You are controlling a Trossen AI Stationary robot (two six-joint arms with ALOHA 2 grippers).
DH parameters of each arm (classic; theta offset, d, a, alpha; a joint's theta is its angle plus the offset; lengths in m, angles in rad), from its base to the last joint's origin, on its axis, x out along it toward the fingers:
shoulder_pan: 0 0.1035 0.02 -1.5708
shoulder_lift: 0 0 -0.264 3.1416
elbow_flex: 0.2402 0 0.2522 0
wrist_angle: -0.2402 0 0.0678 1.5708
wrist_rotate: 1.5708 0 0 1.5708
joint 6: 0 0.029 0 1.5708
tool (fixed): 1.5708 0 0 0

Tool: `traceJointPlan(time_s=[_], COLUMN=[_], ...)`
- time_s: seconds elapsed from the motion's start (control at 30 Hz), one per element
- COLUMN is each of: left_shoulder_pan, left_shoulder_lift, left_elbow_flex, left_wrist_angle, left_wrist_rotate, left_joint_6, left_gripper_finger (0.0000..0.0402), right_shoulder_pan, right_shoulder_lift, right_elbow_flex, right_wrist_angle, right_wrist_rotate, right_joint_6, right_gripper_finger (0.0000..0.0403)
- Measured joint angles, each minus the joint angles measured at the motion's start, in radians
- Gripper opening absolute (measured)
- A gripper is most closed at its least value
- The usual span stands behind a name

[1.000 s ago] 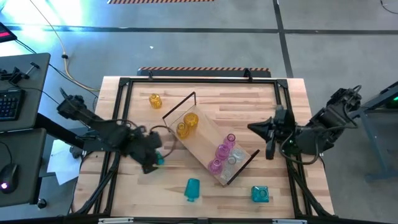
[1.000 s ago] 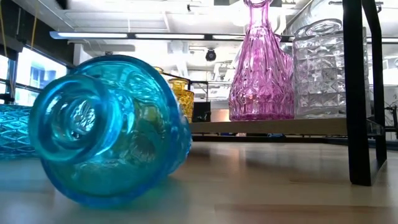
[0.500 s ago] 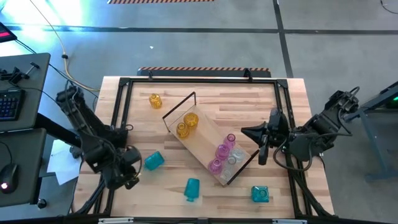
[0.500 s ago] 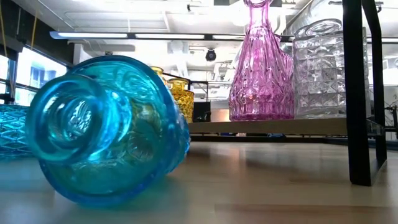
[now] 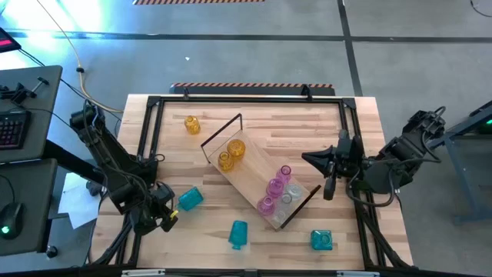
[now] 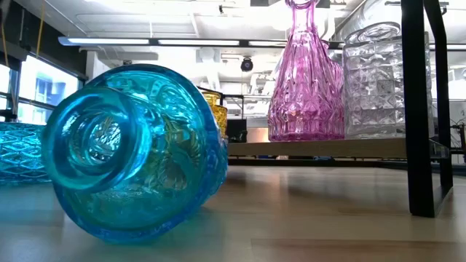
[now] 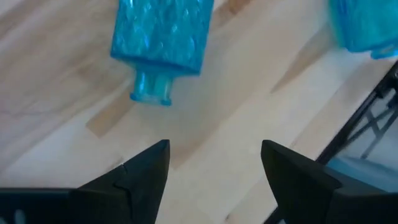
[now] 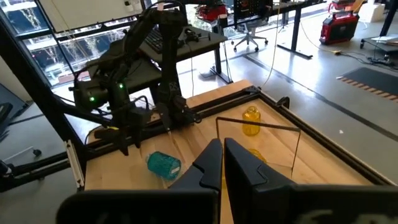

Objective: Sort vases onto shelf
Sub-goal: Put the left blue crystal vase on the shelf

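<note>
Teal vase [image 5: 190, 198] lies on its side, lower left of bench [image 5: 307, 123], by spread, empty left gripper [image 5: 164, 218]. Glass: hard, slick, breakable, rolls; I'd grab across body. Right gripper [image 5: 309, 158] closed, centre-right, near shelf [image 5: 250, 178].

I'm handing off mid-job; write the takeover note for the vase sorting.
Left tool: open, empty, at the table's near-left edge.
Right tool: shut, empty, waiting beside the shelf.
On the shelf: two amber vases, three pink vases, one clear vase.
Left: amber vase far-left; teal vases on their sides, and.
</note>
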Motion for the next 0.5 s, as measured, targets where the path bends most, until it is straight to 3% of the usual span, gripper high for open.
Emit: traceJointPlan(time_s=[0.5], left_shoulder_pan=[0.173], left_shoulder_lift=[0.010], left_elbow_flex=[-0.062], left_wrist_angle=[-0.047], left_wrist_rotate=[0.087], left_joint_6=[0.234], left_gripper_finger=[0.0235], right_shoulder_pan=[0.000], right_shoulder_lift=[-0.064], right_elbow_flex=[0.000], right_wrist_angle=[0.000], right_wrist_rotate=[0.003], right_joint_6=[-0.063], right_gripper_finger=[0.0000])
